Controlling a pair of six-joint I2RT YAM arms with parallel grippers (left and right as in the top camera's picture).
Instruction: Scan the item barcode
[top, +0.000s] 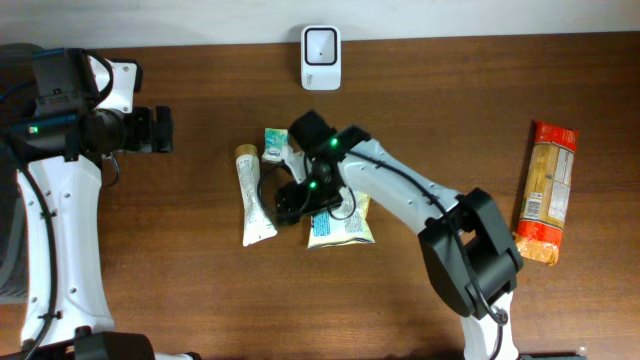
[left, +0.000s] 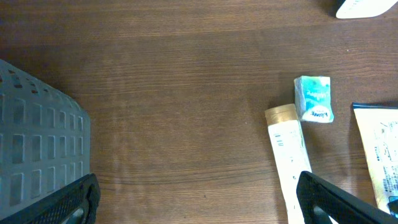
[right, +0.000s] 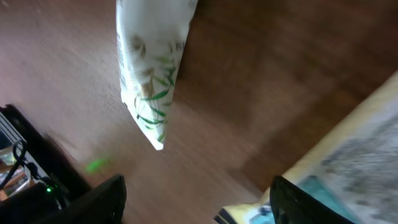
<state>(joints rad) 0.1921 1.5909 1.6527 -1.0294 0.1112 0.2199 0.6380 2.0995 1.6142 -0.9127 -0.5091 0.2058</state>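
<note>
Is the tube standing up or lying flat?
Lying flat: overhead, the tube shows its full length along the table.

1. The overhead camera looks straight down on the whole tabletop.
2. The left wrist camera hangs high, facing down past its fingers, and shares the white tube with the overhead view.
3. The right wrist camera sits close, blurred, over the same tube.

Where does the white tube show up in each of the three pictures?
Overhead: the tube lies left of centre, running up the picture.
Left wrist: lower right, tan cap toward the top.
Right wrist: top, left of centre, blurred; it looks like the same tube.
Shared landmark: the yellow pouch beside it, in all three views.
</note>
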